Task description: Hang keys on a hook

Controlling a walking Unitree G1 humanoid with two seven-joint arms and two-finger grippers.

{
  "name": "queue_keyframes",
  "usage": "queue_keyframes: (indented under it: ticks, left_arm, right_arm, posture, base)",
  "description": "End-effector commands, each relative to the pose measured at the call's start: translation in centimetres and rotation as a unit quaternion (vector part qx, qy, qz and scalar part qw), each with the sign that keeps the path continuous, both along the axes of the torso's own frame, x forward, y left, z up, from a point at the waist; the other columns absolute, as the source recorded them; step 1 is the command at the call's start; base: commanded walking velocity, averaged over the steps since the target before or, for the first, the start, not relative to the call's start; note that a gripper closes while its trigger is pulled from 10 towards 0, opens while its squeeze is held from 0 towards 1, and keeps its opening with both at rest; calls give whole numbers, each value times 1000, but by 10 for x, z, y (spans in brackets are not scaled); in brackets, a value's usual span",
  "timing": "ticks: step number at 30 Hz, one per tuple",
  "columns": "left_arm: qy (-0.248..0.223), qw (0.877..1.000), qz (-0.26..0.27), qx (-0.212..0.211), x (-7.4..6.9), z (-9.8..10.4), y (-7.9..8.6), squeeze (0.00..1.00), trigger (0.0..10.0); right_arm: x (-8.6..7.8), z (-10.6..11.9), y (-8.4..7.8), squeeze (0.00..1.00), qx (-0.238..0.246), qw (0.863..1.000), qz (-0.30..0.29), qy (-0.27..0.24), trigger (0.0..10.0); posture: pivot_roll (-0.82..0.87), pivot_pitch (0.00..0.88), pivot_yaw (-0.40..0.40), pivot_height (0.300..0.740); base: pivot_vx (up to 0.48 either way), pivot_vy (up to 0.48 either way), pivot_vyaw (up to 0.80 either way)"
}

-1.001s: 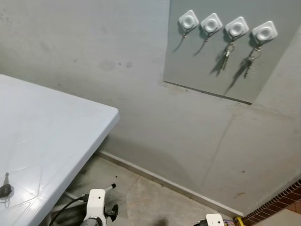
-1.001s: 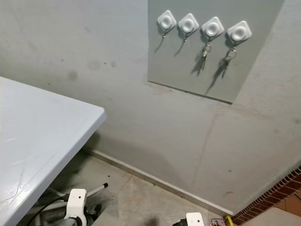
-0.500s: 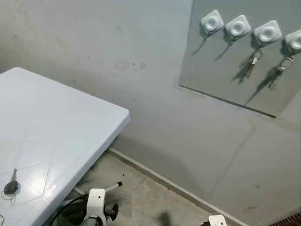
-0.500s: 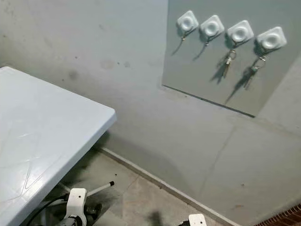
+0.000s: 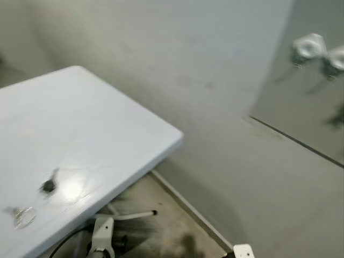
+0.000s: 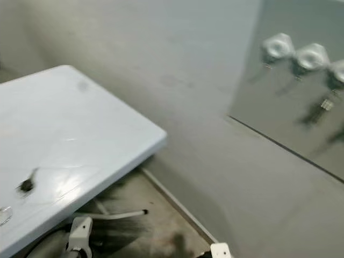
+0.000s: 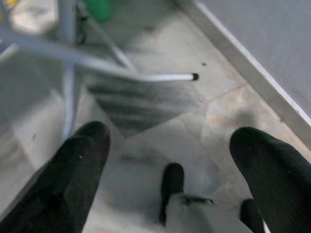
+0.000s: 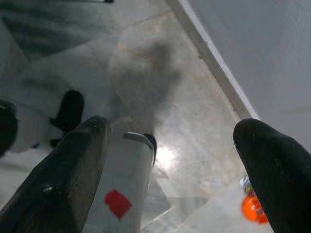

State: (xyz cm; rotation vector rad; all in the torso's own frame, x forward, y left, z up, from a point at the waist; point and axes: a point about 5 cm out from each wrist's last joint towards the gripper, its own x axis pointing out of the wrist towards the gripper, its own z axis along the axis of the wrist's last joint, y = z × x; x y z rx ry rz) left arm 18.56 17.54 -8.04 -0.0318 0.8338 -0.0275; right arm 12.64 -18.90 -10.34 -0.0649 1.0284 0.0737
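Lying untouched on the white counter (image 5: 107, 134), the keys (image 5: 48, 186) are not yet picked up or hung on a hook (image 6: 278, 47), and both hands (image 7: 167, 160) (image 8: 170, 145) are held low, spread and empty.

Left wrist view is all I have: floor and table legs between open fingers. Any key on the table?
Observer: Yes, a dark key lies on the white table, near the robot's edge. It is blurred.
Operator: Hooks?
Observer: There are white hooks on a grey wall panel, to the right of the table. A hanging item, likely keys, shows under one.
Operator: Other arm?
Observer: The right pincer hangs low over the floor, open and empty.
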Motion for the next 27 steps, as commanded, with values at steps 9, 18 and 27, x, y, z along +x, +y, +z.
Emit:
queue_keyframes:
  ticks: [9, 18, 27]
  left_arm:
    - [11, 1000, 2, 4, -2, -1, 2, 0, 10000]
    - [19, 1000, 15, -2, -3, -2, 3, 0, 10000]
    - [25, 999, 21, 2, -4, -3, 5, 0, 10000]
  right_arm:
    - [-2, -1, 1, 0, 2, 1000, 1, 6, 10000]
    - [-2, -1, 1, 0, 2, 1000, 0, 8, 10000]
    - [-4, -2, 2, 0, 3, 1000, 0, 11, 10000]
  posture:
    - [29, 0, -7, 740]
    - [31, 0, -5, 740]
    - [36, 0, -5, 740]
  base:
    - [0, 0, 800]
    - [0, 0, 800]
    - [0, 0, 800]
